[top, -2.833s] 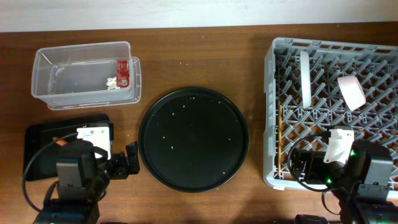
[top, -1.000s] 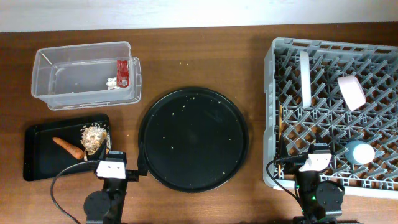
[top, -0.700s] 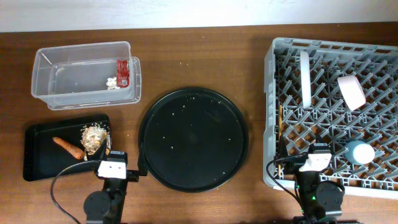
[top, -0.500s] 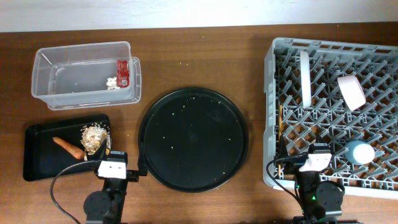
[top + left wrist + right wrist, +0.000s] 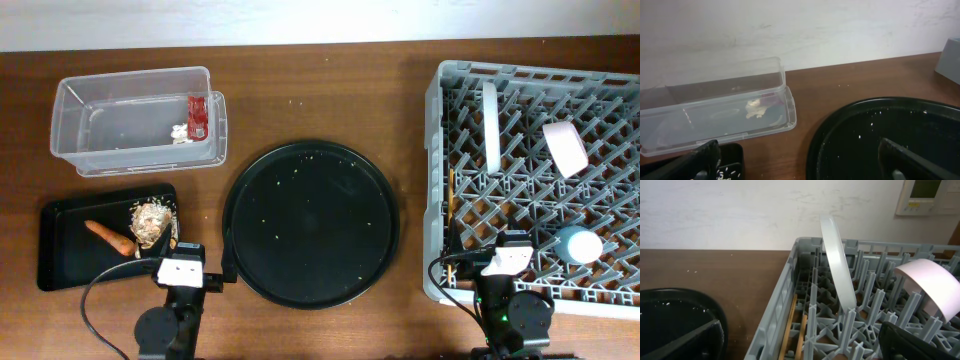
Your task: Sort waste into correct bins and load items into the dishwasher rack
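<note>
The grey dishwasher rack (image 5: 437,180) holds an upright pale plate (image 5: 490,125), a pale pink bowl (image 5: 565,148), a light-blue cup (image 5: 578,244) and chopsticks (image 5: 452,200). The clear tub (image 5: 75,125) holds the red wrapper (image 5: 197,115) and white scrap (image 5: 180,131). The shallow black tray (image 5: 55,260) holds the carrot (image 5: 108,236) and beige food scraps (image 5: 152,220). My left gripper (image 5: 192,268) is open and empty at the front edge between the black trays; it also shows in the left wrist view (image 5: 800,167). My right gripper (image 5: 500,255) is open and empty at the rack's front-left corner, seen too in the right wrist view (image 5: 805,350).
A large round black tray (image 5: 310,222) with scattered crumbs lies in the middle, between the bins and the rack. The right wrist view shows the plate (image 5: 837,265), bowl (image 5: 930,285) and chopsticks (image 5: 790,330) in the rack. A pale wall runs behind the table.
Both arms have drawn back to the front edge since the earliest frame, uncovering the carrot, food scraps and blue cup. Nothing has moved in the last second.
</note>
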{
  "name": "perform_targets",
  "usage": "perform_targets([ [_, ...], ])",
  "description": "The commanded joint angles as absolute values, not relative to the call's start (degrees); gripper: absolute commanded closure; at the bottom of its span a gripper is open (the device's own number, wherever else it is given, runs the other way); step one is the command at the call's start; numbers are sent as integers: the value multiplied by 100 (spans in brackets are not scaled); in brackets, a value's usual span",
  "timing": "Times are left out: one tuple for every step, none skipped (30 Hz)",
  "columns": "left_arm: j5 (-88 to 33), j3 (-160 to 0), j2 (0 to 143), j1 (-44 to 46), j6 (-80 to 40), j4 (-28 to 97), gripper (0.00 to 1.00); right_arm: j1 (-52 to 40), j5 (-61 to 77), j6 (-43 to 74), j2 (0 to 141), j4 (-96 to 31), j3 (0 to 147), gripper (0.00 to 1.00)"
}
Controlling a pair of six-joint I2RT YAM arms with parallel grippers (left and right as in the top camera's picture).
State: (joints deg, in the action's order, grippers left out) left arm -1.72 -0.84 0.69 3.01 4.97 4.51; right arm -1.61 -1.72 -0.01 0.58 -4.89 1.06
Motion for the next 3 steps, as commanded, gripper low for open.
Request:
perform_targets([
  [-274,-51,30,327,569,458,1,-187,-261,-1,21,-508,58,2],
  [-272,-51,30,327,569,458,1,-187,-261,-1,21,-508,58,2],
  [-274,-51,30,327,572,458,1,-187,-261,-1,19,-508,58,2],
])
